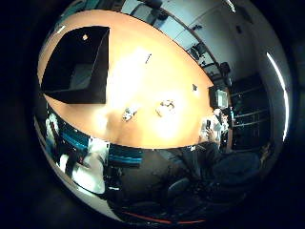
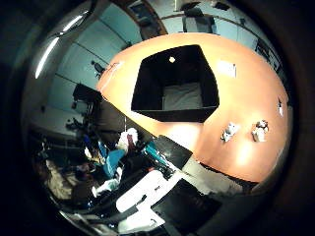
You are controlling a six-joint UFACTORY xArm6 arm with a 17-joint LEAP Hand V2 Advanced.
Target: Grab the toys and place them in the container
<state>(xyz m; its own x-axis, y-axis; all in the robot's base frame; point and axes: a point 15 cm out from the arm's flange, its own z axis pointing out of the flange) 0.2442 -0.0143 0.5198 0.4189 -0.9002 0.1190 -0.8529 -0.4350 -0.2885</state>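
Both palm cameras are looking down from well above, sharing the orange table (image 1: 143, 71), black container (image 2: 174, 83) and two small toys (image 2: 243, 131).

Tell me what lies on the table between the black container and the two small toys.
Nothing: bare orange table separates the black container from the toys, shown in the thumb side view.

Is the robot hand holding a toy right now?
No, nothing is held. Both toys lie on the table, beside the black container.
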